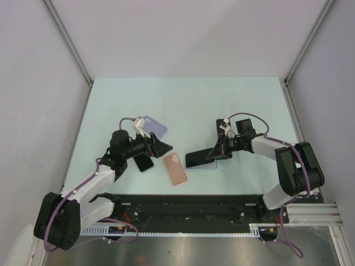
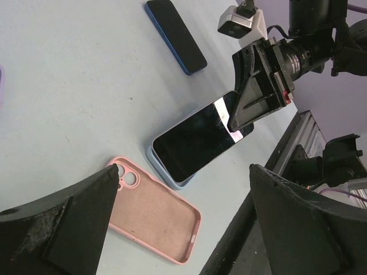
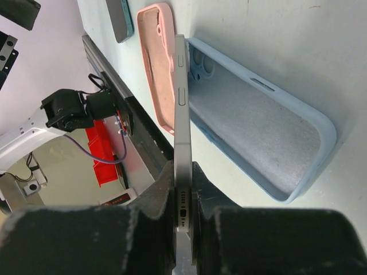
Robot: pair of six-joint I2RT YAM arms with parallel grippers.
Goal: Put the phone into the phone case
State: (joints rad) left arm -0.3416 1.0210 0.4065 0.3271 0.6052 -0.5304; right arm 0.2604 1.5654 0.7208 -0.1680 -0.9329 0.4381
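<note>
A pale mint-green table (image 1: 188, 100) set between plain grey-white walls (image 1: 33, 83) carries the scene, the two arms reaching in from its near edge. The right gripper (image 1: 217, 154) is clenched on one short end of the phone (image 2: 198, 137), its two black fingers (image 3: 152, 197) pressing the front and back faces. The phone has a glossy black screen that catches a streak of light, and a slim silver-grey frame. From the right wrist it shows edge-on, with two side buttons along the frame and a port flanked by small holes at the clamped end. It sits slanted over the light-blue case (image 3: 258, 120), near the middle of the table towards the front, the gripped end raised and the free end down by the case's camera cut-out. It is not seated in the case, whose matt inside lies open beside it. A pink case (image 2: 157, 220), inside upward, lies just to the left of the blue one. The left gripper (image 1: 161, 147) hangs beside the pink case with its jaws spread wide and nothing between them. A dark-blue phone (image 2: 175, 35) lies flat farther back, and a lilac phone-shaped item (image 1: 156, 126) rests behind the left arm
</note>
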